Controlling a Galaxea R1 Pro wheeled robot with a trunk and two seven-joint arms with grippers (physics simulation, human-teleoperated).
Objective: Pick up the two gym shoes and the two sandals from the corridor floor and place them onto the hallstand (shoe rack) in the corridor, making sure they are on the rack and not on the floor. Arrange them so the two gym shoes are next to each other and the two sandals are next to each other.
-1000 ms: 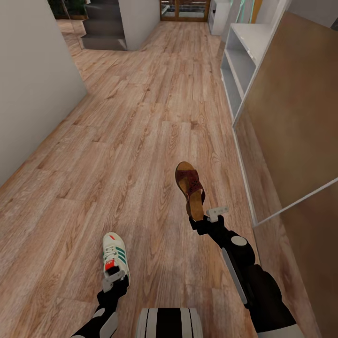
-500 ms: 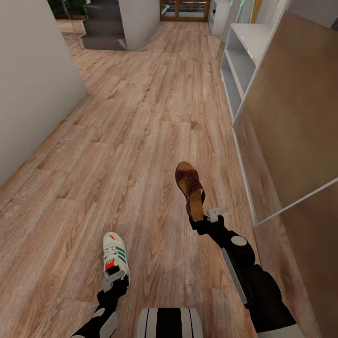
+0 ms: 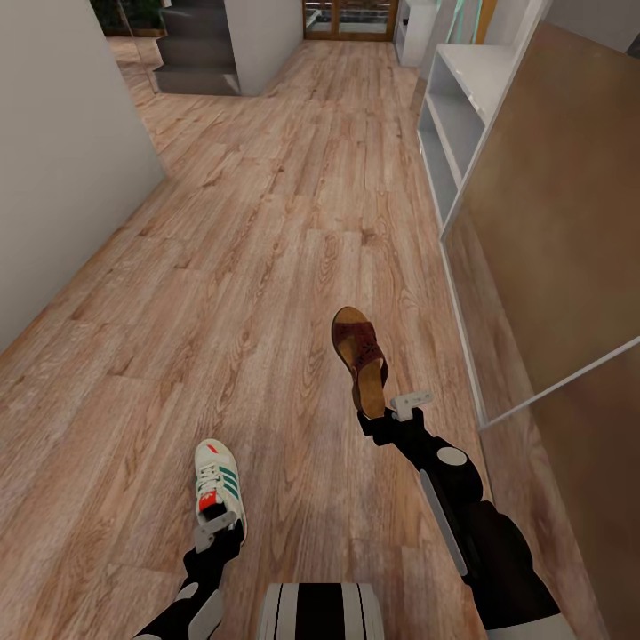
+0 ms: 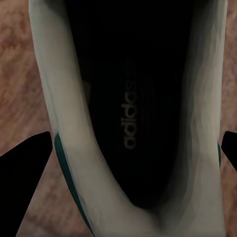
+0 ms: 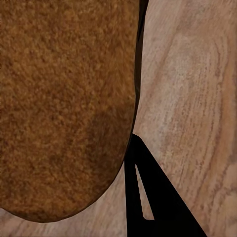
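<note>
A white gym shoe (image 3: 216,486) with green stripes and a red tongue label hangs over the wood-plank corridor floor (image 3: 267,267) at the lower left. My left gripper (image 3: 214,533) is shut on its heel. In the left wrist view its black lining (image 4: 128,108) lies between my dark fingers (image 4: 24,173). A brown sandal (image 3: 360,356) is held toe-forward at centre right, with my right gripper (image 3: 391,411) shut on its heel end. The right wrist view has the sandal's footbed (image 5: 64,98) beside one finger (image 5: 148,197). The pale hallstand (image 3: 467,89) stands far ahead on the right. The other shoe and sandal are out of view.
A tall brown panel with a white edge (image 3: 551,222) runs close along my right side. A pale wall (image 3: 53,160) closes the left. Grey steps (image 3: 196,44), a glass door (image 3: 351,18) and a low white unit (image 3: 413,31) lie at the corridor's far end.
</note>
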